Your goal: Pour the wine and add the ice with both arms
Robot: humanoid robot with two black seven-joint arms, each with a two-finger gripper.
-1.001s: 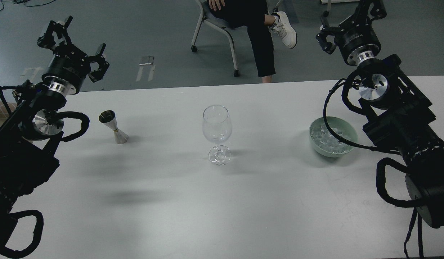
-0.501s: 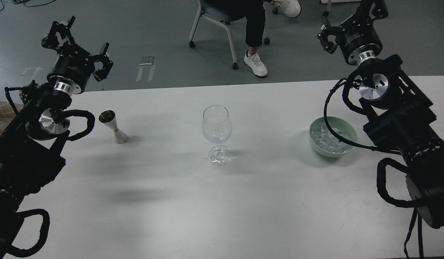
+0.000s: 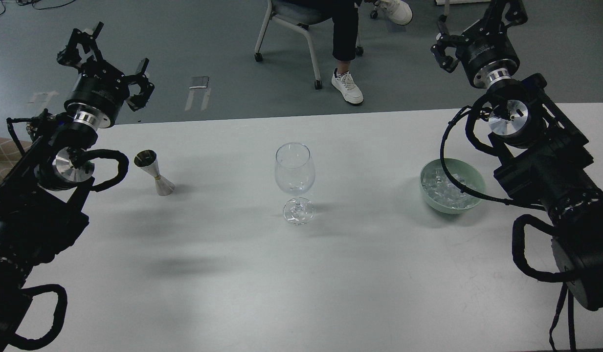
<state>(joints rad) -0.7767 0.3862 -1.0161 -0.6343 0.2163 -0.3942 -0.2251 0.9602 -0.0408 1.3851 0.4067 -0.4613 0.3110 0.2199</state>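
Note:
A clear stemmed wine glass (image 3: 294, 181) stands upright at the middle of the white table (image 3: 301, 274). A small silver jigger (image 3: 154, 172) stands left of it; I cannot see liquid in it, so the wine is not visible. A pale green bowl (image 3: 472, 182) heaped with ice (image 3: 445, 190) sits at the right. My left gripper (image 3: 104, 61) is open and empty, raised beyond the table's far left edge, above and behind the jigger. My right gripper (image 3: 477, 22) is open and empty, raised beyond the far right edge, behind the bowl.
A seated person's legs (image 3: 347, 54) and a chair (image 3: 286, 19) are on the floor beyond the table's far edge. My right arm's black cable (image 3: 445, 161) loops over the bowl's near side.
My left arm shifted slightly to the right one second ago, and is moving now. The person behind the table shifted their legs. The glass, jigger and bowl have not moved.

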